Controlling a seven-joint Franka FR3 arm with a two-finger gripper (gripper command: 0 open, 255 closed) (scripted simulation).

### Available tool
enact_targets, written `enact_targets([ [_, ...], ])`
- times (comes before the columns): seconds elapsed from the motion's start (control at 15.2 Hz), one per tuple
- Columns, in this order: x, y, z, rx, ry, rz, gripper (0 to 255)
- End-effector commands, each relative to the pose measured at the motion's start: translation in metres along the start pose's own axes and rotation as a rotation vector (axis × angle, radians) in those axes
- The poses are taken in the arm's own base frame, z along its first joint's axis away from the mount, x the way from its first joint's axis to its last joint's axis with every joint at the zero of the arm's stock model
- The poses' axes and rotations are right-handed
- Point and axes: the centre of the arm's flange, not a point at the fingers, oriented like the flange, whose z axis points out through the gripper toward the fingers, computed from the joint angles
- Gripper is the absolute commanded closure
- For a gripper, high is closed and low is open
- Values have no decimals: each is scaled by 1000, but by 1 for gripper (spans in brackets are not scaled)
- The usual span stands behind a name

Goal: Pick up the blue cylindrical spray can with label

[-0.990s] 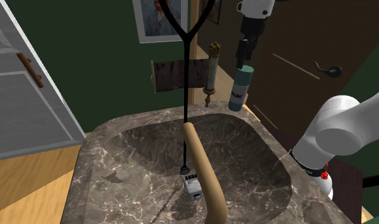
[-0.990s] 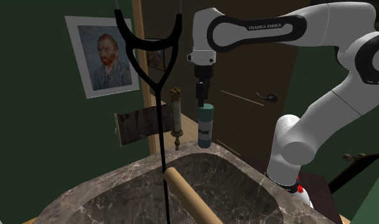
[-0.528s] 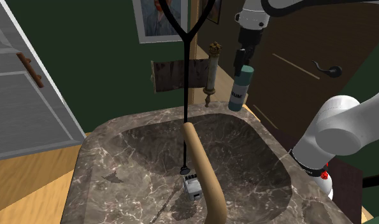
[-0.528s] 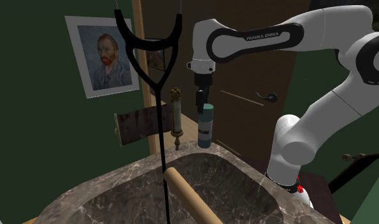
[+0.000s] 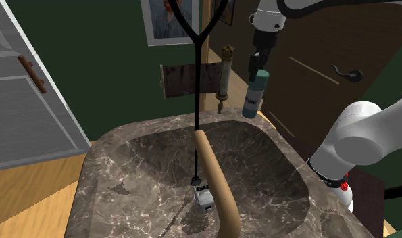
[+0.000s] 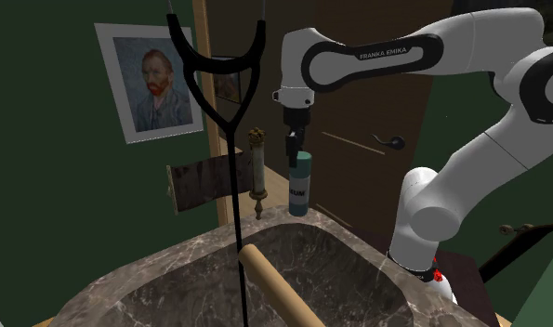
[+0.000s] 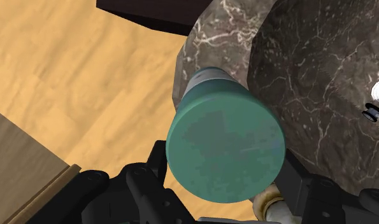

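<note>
Past the dark marble sink (image 5: 101, 152) in front of you, the teal-capped spray can (image 5: 254, 98) stands upright on the far rim, at about one o'clock in the shoulder view. The black gripper (image 5: 259, 66) has dropped over its cap within the last second and now sits level, so the descent looks done and closing comes next. Its fingers (image 7: 146, 191) stand spread either side of the cap, not pinching, and the white arm (image 6: 376, 46) arches over from four o'clock, hand pointing straight down.

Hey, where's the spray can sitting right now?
In the shoulder view the spray can stands upright on the far rim of the sink, just right of the brass-capped tube, directly below the gripper.
</note>
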Motion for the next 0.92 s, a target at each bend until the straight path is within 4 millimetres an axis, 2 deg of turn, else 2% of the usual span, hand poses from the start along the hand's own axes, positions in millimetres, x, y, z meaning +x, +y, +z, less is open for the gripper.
enact_targets([
  [0.0, 0, 0, 2, 0, -4, 0, 255],
  [0.07, 0, 0, 2, 0, -4, 0, 255],
  [0.86, 0, 1, -62, 0, -4, 0, 255],
])
